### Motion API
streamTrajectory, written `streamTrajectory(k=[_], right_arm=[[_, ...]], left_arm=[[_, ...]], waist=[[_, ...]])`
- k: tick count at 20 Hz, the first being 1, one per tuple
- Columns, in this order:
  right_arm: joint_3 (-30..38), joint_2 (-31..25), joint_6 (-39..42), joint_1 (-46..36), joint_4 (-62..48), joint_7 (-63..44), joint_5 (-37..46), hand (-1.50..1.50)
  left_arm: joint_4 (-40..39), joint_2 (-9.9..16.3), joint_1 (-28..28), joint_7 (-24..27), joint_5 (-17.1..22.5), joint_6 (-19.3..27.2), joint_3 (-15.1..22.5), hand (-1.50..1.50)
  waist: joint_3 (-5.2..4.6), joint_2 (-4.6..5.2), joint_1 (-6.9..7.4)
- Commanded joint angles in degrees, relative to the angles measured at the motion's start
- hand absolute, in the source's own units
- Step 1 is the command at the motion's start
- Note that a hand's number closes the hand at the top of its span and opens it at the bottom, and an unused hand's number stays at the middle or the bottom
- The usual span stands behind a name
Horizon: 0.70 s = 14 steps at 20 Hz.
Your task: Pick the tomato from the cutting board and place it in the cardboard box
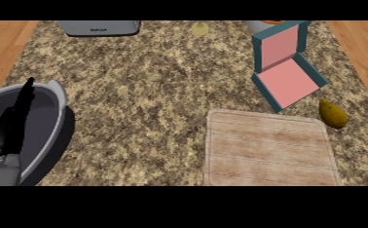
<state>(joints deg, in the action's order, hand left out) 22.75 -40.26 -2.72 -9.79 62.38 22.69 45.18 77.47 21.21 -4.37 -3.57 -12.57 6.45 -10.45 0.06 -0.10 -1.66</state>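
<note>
The wooden cutting board [269,149] lies at the lower right with nothing on it. Above it stands the open box [287,83], teal outside and pink inside, its lid [279,47] raised. No tomato shows on the board or in the box. A small orange-red patch [273,22] peeks out at the top edge behind the lid, beside a pale object [255,26]; I cannot tell what it is. My left hand [16,120] shows at the left edge with straight fingers pointing up, over a grey bowl. My right hand is out of view.
A grey bowl [50,110] sits at the left edge. A grey appliance [99,27] stands at the top left. A yellow-brown fruit or vegetable [332,113] lies right of the board, and the pale yellow foot of a glass at the top middle. The speckled counter [158,85] has wooden floor beyond its edges.
</note>
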Motion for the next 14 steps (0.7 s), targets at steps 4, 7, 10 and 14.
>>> streamTrajectory(k=[4,7,10,14], right_arm=[[5.0,-2.2,-1.0,-1.6,2.5,7.2,-5.9,1.5],[2.8,-1.0,5.9,-2.3,10.4,0.7,-7.3,1.5],[1.6,0.9,10.6,-5.3,14.1,-3.4,-10.5,1.5],[-0.5,2.8,14.7,-15.0,12.1,-11.9,-12.8,1.5]], left_arm=[[-2.1,-1.2,-1.3,1.6,-0.1,-0.8,0.3,0.0],[-0.1,0.3,-1.7,-0.1,0.2,-2.2,-0.8,0.0],[-0.8,-0.7,-2.8,-1.4,-0.8,-1.4,0.1,0.0],[-0.6,-1.4,-0.1,1.4,-1.2,-1.5,0.6,0.0]], waist=[[-0.06,0.13,1.59],[-0.08,0.03,1.65],[-0.08,0.02,1.69],[-0.1,0.11,2.5]])
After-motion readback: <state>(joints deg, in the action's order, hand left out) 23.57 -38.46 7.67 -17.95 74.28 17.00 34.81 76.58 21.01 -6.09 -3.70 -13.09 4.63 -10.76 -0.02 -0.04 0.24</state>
